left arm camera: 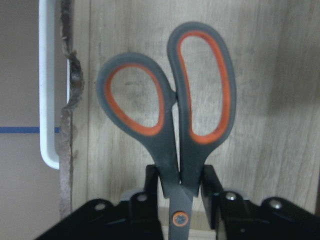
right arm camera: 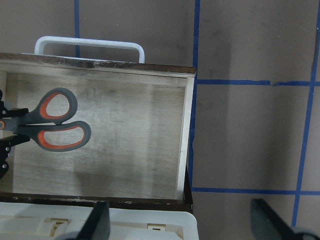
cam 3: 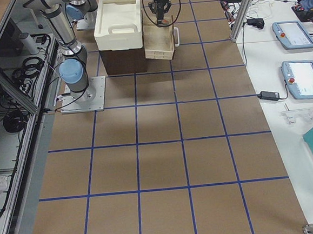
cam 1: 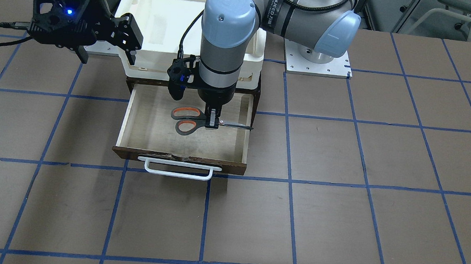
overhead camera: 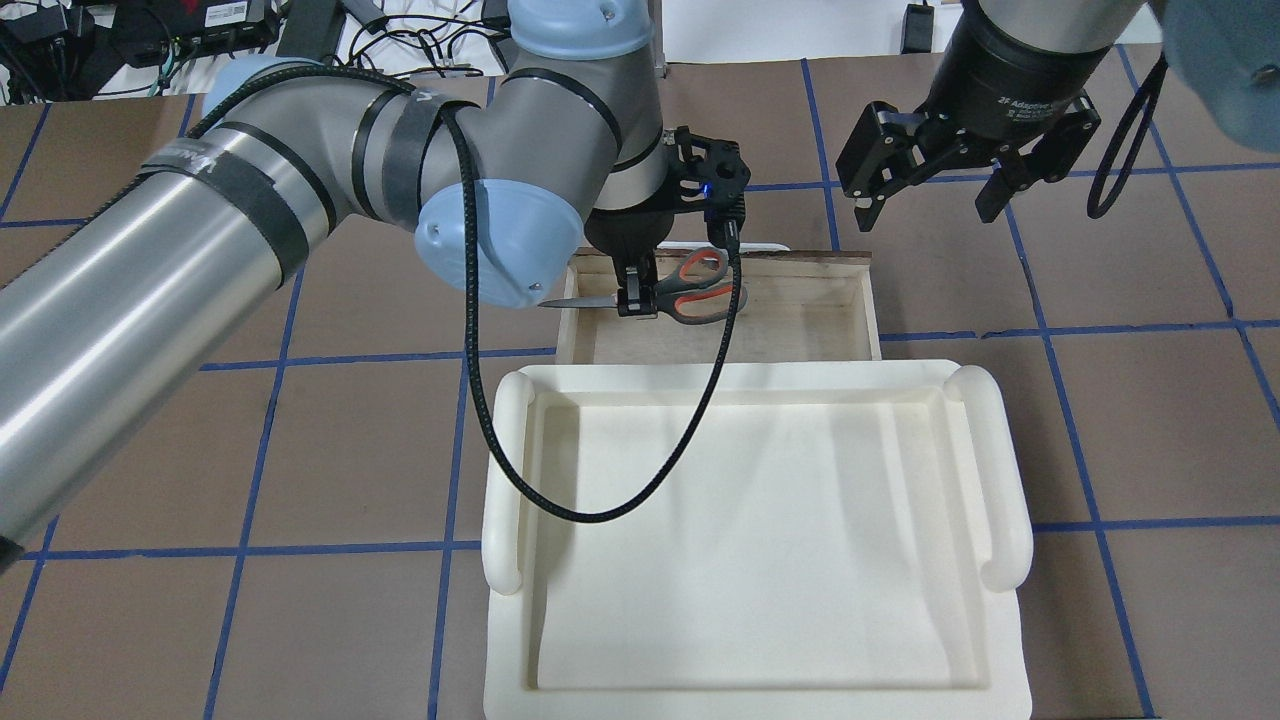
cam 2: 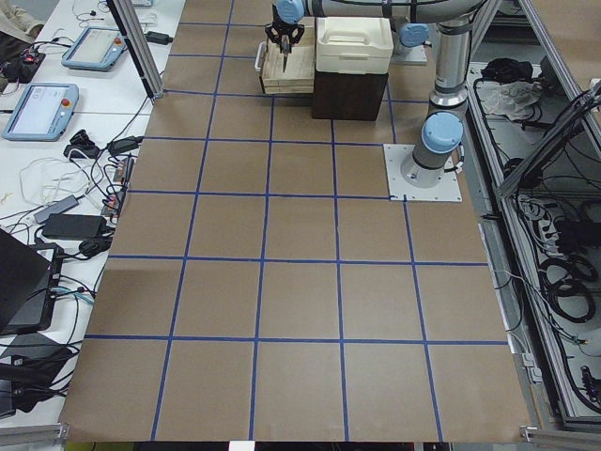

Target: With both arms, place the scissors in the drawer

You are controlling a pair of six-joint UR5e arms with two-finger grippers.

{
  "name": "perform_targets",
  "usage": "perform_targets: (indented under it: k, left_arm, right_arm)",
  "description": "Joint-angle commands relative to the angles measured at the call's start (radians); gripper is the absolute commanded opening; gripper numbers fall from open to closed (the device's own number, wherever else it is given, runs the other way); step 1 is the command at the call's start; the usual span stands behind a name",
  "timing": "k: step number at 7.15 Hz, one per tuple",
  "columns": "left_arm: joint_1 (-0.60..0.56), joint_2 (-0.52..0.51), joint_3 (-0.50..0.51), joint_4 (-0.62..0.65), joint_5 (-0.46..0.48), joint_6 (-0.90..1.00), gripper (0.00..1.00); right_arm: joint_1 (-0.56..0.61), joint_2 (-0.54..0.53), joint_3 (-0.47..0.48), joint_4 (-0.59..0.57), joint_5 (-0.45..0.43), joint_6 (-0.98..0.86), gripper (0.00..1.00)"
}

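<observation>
Left gripper [cam 1: 212,122] clamps scissors [cam 1: 186,121] near the pivot over the drawer [cam 1: 125,118] — stiff, light, probably slick, so a sound hold — right gripper [overhead camera: 927,212] spread, empty.

One pair of scissors [left arm camera: 170,150], one brown drawer [cam 1: 148,130] with one white handle [cam 1: 179,170], one white tray [overhead camera: 760,375], two arms, left arm [overhead camera: 200,250] and right arm [overhead camera: 1040,40], two black grippers, left gripper [overhead camera: 637,300] and right gripper [overhead camera: 927,210]
</observation>
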Motion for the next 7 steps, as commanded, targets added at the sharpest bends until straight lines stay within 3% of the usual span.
perform_targets:
  k: [1, 7]
  left_arm:
    - [-0.029, -0.032, -0.003, 0.017, 0.001, -0.039, 0.0]
    - [-0.08, -0.095, -0.029, 0.046, 0.006, -0.041, 0.0]
  right_arm:
    - [0.001, -0.01, 0.004, 0.002, -0.052, 0.024, 1.0]
    - [0.0, -0.009, 0.008, -0.003, -0.056, 0.039, 1.0]
